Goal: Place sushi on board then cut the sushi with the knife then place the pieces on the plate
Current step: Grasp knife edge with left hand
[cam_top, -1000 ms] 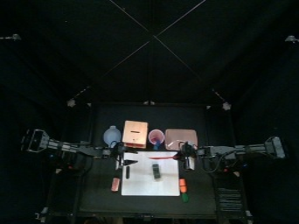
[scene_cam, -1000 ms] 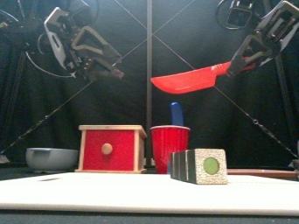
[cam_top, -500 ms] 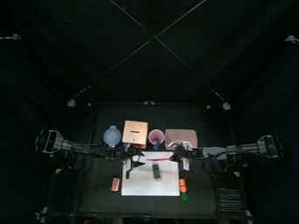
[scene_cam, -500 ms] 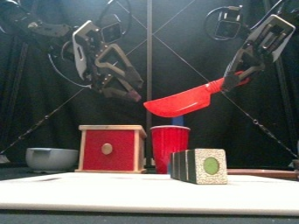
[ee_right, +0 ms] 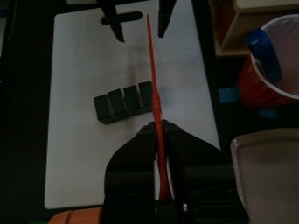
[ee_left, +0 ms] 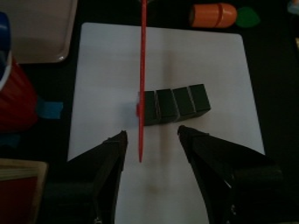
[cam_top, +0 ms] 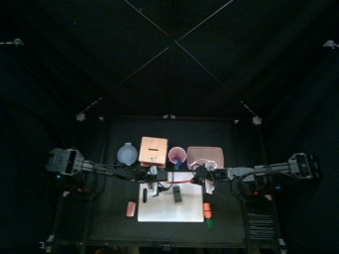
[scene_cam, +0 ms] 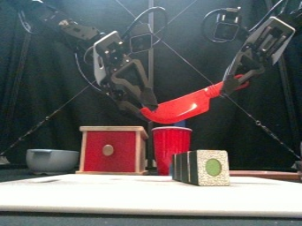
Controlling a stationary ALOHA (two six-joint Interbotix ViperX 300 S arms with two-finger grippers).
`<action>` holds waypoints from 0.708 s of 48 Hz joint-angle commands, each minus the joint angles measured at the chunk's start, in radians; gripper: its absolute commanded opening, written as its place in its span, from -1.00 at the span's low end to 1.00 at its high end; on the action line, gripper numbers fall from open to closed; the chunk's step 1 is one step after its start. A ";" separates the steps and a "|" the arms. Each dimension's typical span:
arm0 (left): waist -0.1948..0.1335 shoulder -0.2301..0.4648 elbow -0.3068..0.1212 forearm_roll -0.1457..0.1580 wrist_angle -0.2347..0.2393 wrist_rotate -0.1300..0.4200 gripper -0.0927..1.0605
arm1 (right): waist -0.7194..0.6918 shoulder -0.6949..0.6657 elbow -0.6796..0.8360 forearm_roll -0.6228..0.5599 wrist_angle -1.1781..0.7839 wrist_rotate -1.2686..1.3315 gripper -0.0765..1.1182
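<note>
The red knife (scene_cam: pixel 189 101) hangs in the air above the white board (scene_cam: pixel 118 196), which lies toward the front edge of the tabletop. The right tool (ee_right: pixel 160 131) is pinching it by the handle. The blade runs out toward the left tool (ee_left: pixel 149 133), whose jaws are spread with the knife's tip lying between them and, as far as I can see, not touching either.

The sushi roll (ee_left: pixel 176 103) sits around the middle of the board, its dark green blocks joined and nothing steadying it. Behind the board, along the back of the tabletop, stand the wooden box (scene_cam: pixel 112 150), the red cup (scene_cam: pixel 171 141), the blue-grey bowl (scene_cam: pixel 51 160) and the pink tray (cam_top: pixel 204 156).

To me this looks like the lead-up to the cut. The worry is that tip. If the left tool closes on it while the right is gripping hard, the blade could twist or pull loose. From the left wrist, the edge lines up with the roll's end rather than a seam. Dropped straight down, it might shave past the roll or shove it across the board.
</note>
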 commanded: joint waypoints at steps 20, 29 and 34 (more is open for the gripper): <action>0.018 0.000 -0.031 0.008 0.008 0.000 0.31 | 0.003 -0.002 -0.023 -0.003 -0.014 0.000 -0.25; 0.018 0.006 -0.031 0.008 0.011 0.000 0.04 | 0.005 0.003 -0.017 0.005 -0.023 0.002 -0.25; 0.017 0.012 -0.032 0.006 0.011 0.000 -0.04 | 0.005 0.014 -0.011 0.012 -0.025 0.000 -0.25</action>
